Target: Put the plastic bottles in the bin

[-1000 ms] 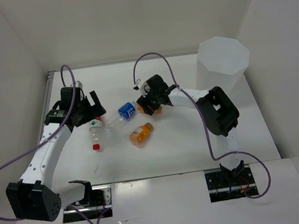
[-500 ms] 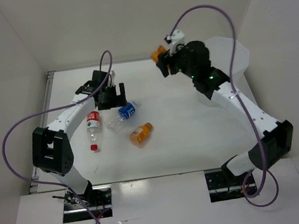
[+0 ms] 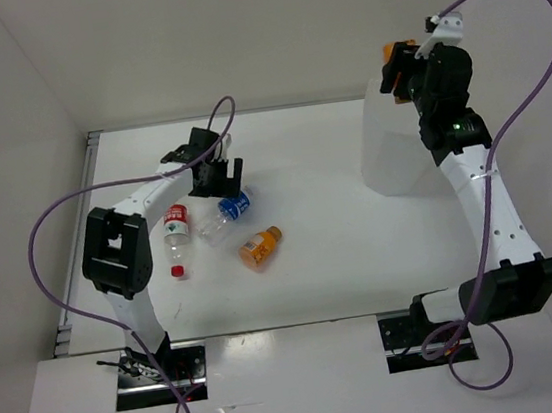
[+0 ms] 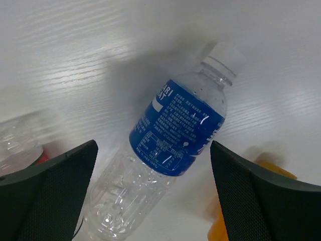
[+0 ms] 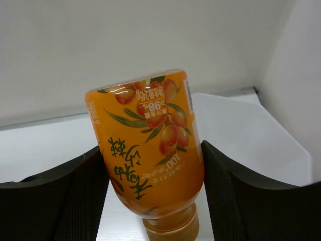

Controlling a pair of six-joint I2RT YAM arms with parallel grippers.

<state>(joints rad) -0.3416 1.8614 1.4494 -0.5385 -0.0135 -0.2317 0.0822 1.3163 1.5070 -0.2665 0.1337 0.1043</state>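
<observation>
My right gripper is shut on an orange bottle and holds it high over the translucent white bin at the back right; in the right wrist view the orange bottle fills the space between my fingers. My left gripper is open just above the blue-label bottle, which lies on the table; in the left wrist view the blue-label bottle lies between my spread fingers. The red-label bottle lies to its left. A second orange bottle lies below it.
White walls enclose the table at the back and on both sides. The purple cables loop over the left side and arch high above the right arm. The bin's rim shows in the right wrist view.
My right arm has swung right and up, carrying the orange bottle from the table's back middle to above the bin. My left gripper has moved right, onto the blue-label bottle.
</observation>
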